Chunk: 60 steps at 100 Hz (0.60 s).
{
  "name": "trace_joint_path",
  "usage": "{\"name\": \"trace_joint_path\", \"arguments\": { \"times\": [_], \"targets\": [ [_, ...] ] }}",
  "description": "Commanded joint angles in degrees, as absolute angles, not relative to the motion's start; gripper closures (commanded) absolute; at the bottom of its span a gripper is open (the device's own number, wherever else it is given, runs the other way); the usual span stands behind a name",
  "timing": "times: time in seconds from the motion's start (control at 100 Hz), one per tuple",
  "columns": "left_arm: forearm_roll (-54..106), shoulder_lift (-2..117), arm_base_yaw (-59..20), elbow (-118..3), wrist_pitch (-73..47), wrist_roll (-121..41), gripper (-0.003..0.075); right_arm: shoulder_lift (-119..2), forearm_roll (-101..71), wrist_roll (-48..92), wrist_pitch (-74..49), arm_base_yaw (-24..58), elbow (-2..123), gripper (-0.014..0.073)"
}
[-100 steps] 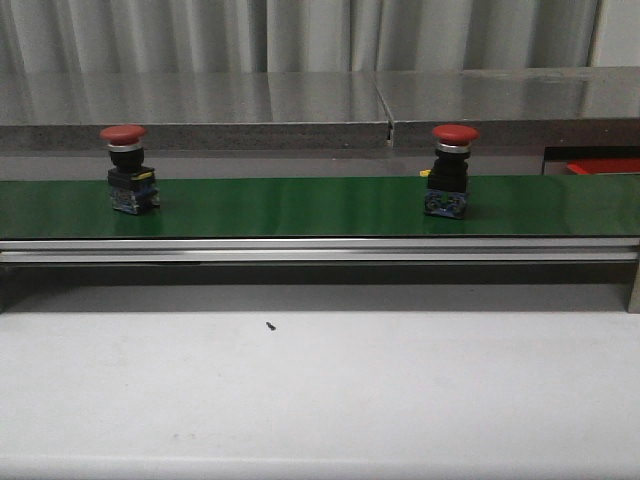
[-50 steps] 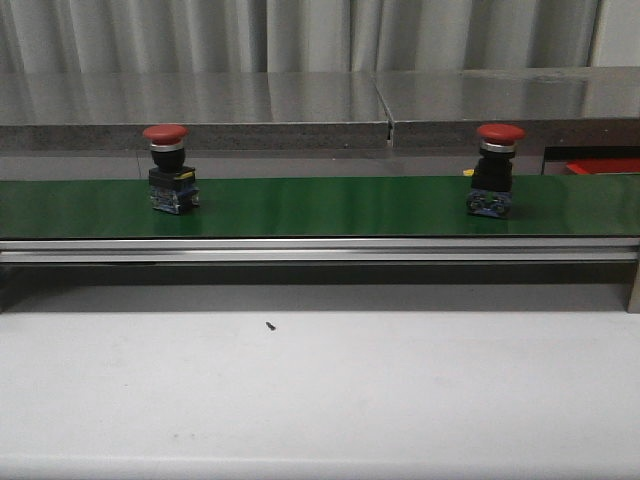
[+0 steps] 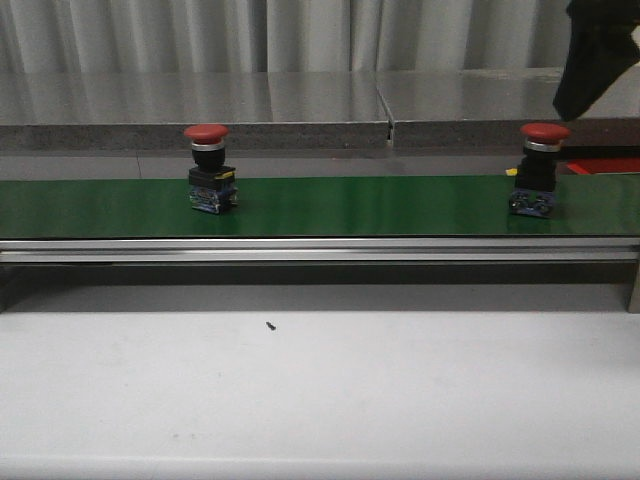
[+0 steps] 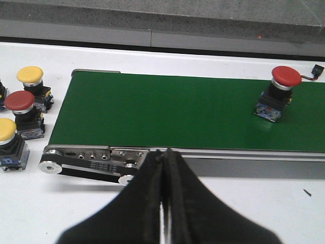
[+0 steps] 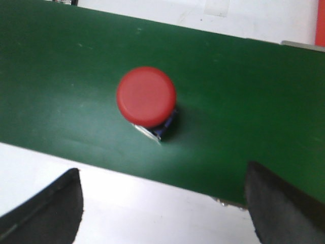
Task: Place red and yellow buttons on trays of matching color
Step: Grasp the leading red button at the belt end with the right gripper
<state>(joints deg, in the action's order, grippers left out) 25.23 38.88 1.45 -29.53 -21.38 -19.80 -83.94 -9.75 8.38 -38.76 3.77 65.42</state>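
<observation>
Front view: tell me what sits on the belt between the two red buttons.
Nothing: between the left red button and the right red button, only bare green belt shows in the front view.

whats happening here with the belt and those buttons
Two red buttons stand on the green conveyor belt. The right tool hangs open above the right red button, not touching it. The left tool is shut and holds nothing; the left red button is untouched. More red and yellow buttons wait beside the belt's end.
</observation>
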Motion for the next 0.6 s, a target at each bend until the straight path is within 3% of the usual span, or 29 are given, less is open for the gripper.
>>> {"name": "trace_joint_path", "arguments": {
  "times": [0.0,0.33,0.4,0.52,0.59],
  "targets": [
    [26.5,38.7,1.1,-31.1,-17.3,-19.9,0.0739,-85.5,-10.1,9.1,-36.0,3.9,69.8,-0.0042],
    [26.5,38.7,1.1,-31.1,-17.3,-19.9,0.0739,-95.1,-7.5,9.1,-37.3,3.6,76.4,-0.002],
    [26.5,38.7,1.1,-31.1,-17.3,-19.9,0.0739,-96.2,-6.6,9.1,-37.9,3.5,76.6,0.0065],
    [26.5,38.7,1.1,-31.1,-17.3,-19.9,0.0739,-96.9,-6.6,7.8,-39.1,2.8,76.8,0.0351],
    [26.5,38.7,1.1,-31.1,-17.3,-19.9,0.0739,-96.9,-6.6,7.6,-39.4,2.2,77.2,0.0476]
  ]
}}
